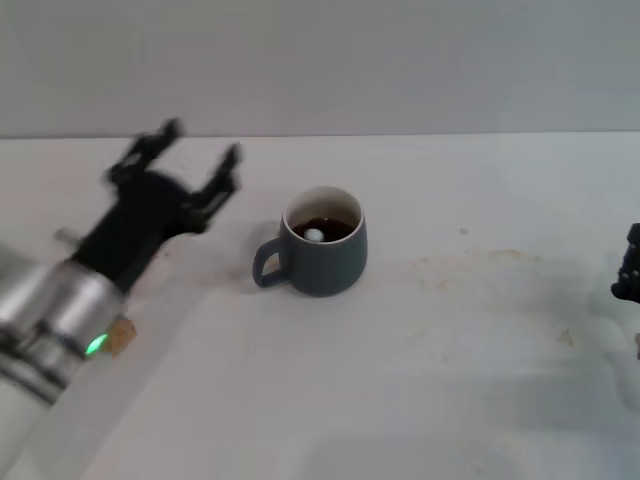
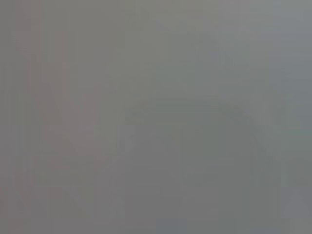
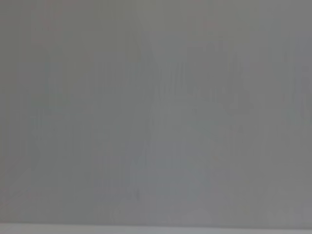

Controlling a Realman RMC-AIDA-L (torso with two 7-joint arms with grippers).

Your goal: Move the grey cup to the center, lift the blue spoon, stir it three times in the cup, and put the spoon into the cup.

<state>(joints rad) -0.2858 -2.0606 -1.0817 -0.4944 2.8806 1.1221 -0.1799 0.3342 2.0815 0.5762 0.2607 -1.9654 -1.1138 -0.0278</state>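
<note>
Head view: grey cup [image 1: 323, 252] holds dark liquid and blue spoon [image 1: 314, 235]; left hand [image 1: 200, 160] released.

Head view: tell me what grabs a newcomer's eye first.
The grey cup stands alone mid-table, handle toward the robot's left, dark liquid and a pale spot inside. To its left the left pincer hovers open and empty. The right pincer barely shows at the right edge.

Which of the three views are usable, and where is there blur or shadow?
Head view: usable; the left gripper is motion-blurred with jaws open, and the grey cup casts a soft shadow on the table. Left wrist and right wrist views: featureless grey, nothing recognisable.
</note>
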